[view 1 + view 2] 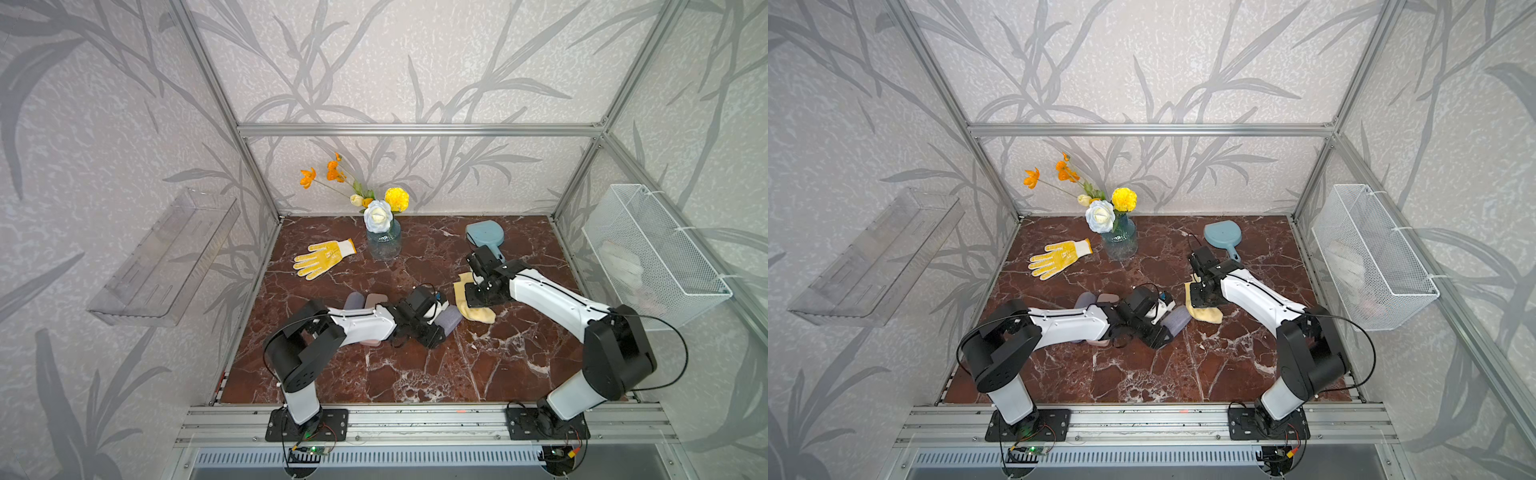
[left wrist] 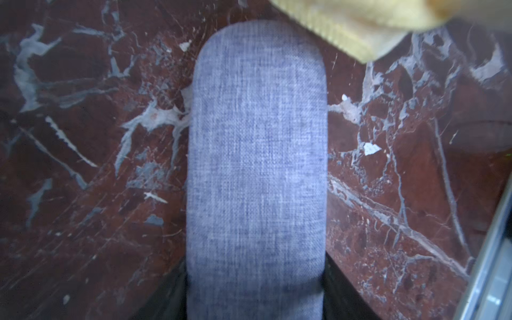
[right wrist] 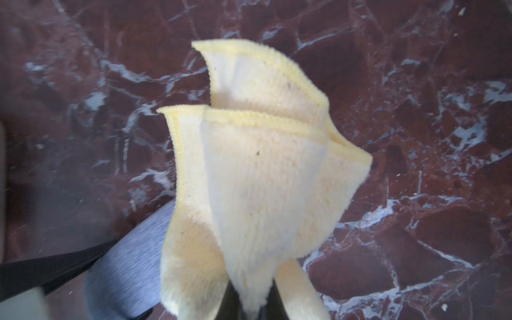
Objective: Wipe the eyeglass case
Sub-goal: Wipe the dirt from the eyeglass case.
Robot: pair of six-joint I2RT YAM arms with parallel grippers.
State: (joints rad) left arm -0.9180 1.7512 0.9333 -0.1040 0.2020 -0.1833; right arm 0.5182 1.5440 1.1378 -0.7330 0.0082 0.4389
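Observation:
The eyeglass case [image 2: 256, 166] is a grey-blue fabric oblong lying on the marble table. My left gripper [image 2: 255, 279] is shut on its near end, with a dark finger on each side. In both top views only the case's far end [image 1: 453, 319] [image 1: 1179, 322] sticks out past the left gripper [image 1: 441, 324]. My right gripper [image 3: 252, 304] is shut on a folded pale yellow cloth [image 3: 257, 180], which fans out from the jaws. The cloth [image 1: 478, 313] hangs onto the table just right of the case, with the right gripper [image 1: 471, 297] above it. The cloth's edge lies close to the case tip; contact is unclear.
Two more cases, greyish [image 1: 353, 299] and pinkish [image 1: 376, 300], lie partly under the left arm. A yellow glove [image 1: 322, 257], a glass vase of flowers [image 1: 383, 243] and a blue dustpan [image 1: 484, 237] sit toward the back. A wire basket [image 1: 648, 257] hangs on the right wall.

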